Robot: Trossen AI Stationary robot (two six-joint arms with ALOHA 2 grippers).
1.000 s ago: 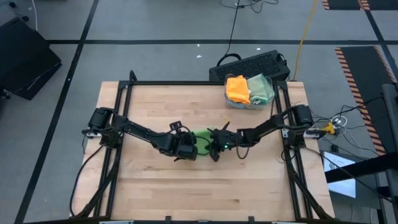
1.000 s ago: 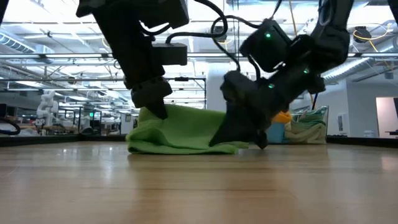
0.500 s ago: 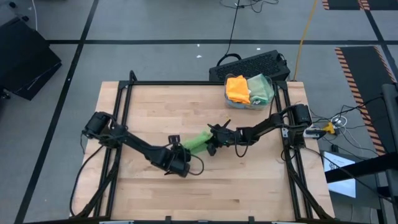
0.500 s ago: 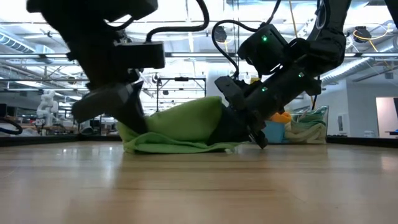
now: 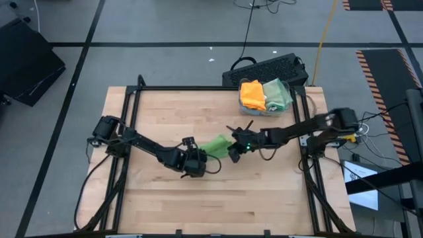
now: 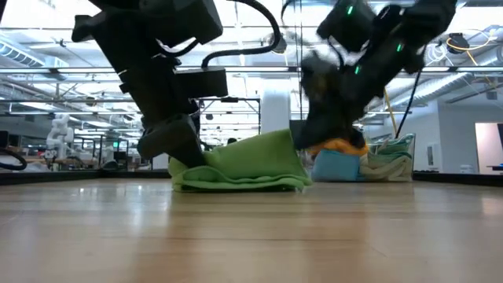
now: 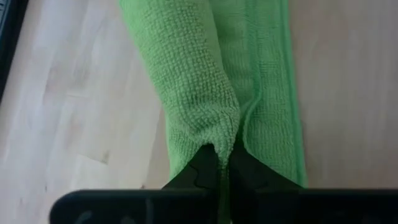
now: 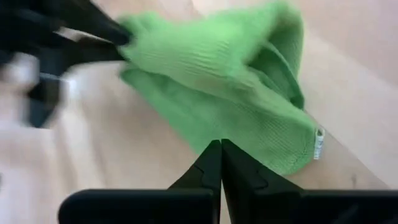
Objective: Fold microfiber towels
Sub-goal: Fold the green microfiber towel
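Observation:
A lime green microfiber towel [image 5: 215, 143] lies bunched in the middle of the wooden table, its underside on the wood. Its right end rises into a hump [image 6: 279, 145]. My left gripper [image 5: 198, 160] is at the towel's left end, low over the table and shut on it. My right gripper [image 5: 232, 153] is shut and raised at the towel's right end [image 8: 220, 146], beside a small white tag [image 8: 318, 143]. More microfiber towels, orange [image 5: 252, 93] and sage green [image 5: 277, 94], are piled at the far right. My left gripper pinches a raised fold of the lime towel [image 7: 219, 134] between its two fingers, at the towel's left end. The fingers slant down from the table's left and lie along the ridge. The rest of the towel [image 7: 273, 93] lies on the wood. My right gripper's shut tips meet the towel's near edge [image 8: 214, 134]; I cannot tell whether they touch it.
The towel pile sits at the table's far right corner, with a blue cloth [image 6: 334, 167] under the orange one. A black keyboard-like case [image 5: 264, 68] lies beyond the far edge. Black frame rails [image 5: 129, 119] run along the table's left and right sides.
My right gripper has risen off the table, staying shut. My left gripper has swung toward the near edge and back, sinking lower with the towel's left end in its fingers. The towel, humped toward its left and middle before, now humps up at its right end.

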